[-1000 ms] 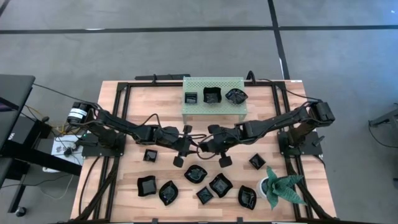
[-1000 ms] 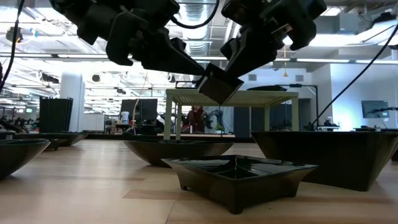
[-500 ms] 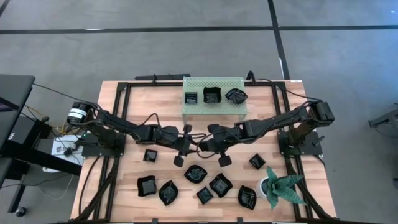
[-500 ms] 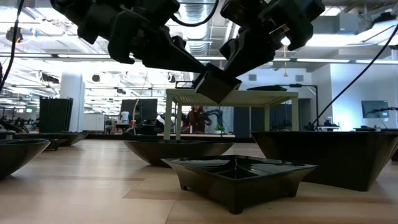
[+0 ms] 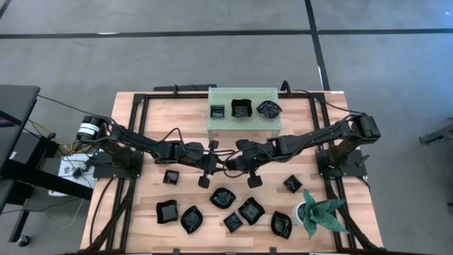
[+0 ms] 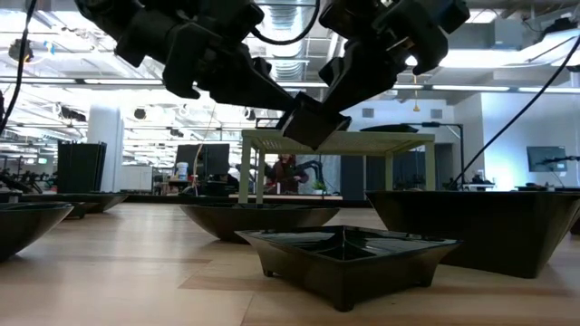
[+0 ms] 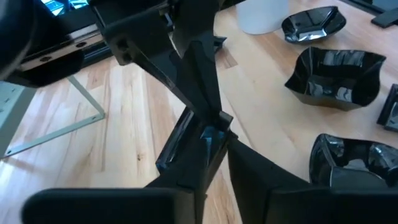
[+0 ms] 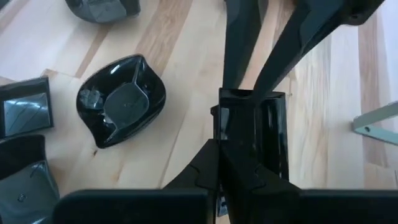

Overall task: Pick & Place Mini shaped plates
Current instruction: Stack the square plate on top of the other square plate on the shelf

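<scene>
Both grippers, left (image 5: 214, 160) and right (image 5: 231, 163), pinch one square plate (image 6: 313, 122) mid-desk, held clear above the desk (image 5: 141, 198) (plate hidden from overhead by jaws), other plates (image 5: 241, 211) crowd the near side.

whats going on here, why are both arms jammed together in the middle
Both arms meet over the middle of the table, above the wood. The left gripper and the right gripper are each closed on the same small square plate, held tilted in the air, which looks like a handover. Three plates sit on the green perforated stand, and more lie on the table beside the potted plant.
</scene>
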